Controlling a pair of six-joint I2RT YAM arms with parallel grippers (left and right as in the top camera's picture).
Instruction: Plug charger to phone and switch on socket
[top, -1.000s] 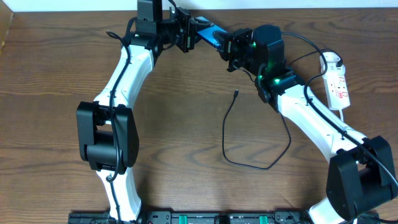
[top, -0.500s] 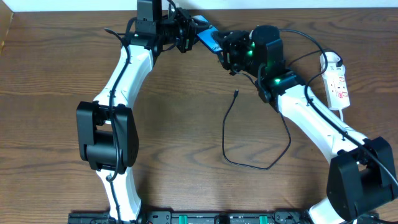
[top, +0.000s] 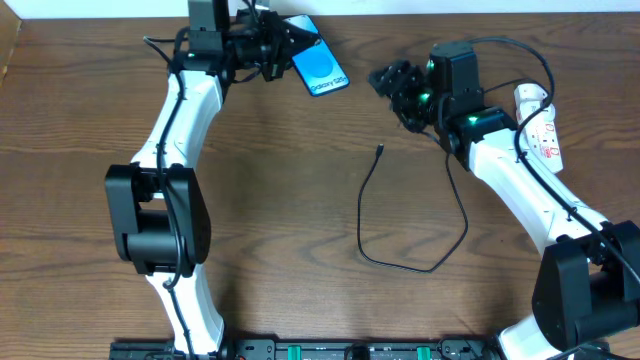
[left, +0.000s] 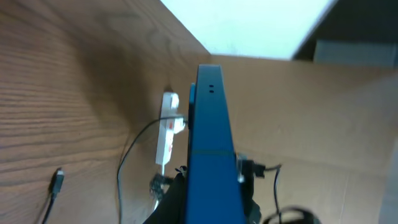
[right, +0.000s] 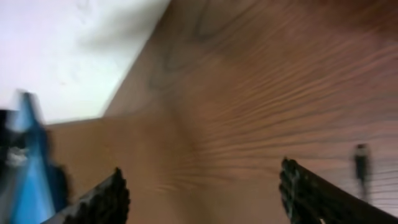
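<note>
The top view is bright and sharp. Light falls evenly from above, so the table (top: 300, 150) shows only soft, faint shadows. The left wrist view is a little soft. There the phone (left: 211, 155) up close looks fuzzy, and the white background (left: 249, 25) is washed out. The right wrist view is very blurry, and the phone (right: 28, 168) and the charger (right: 360, 160) tip are just smears.

brown wooden table (top: 90, 230) carries the charger (top: 360, 220) and white socket (top: 548, 145).
</note>
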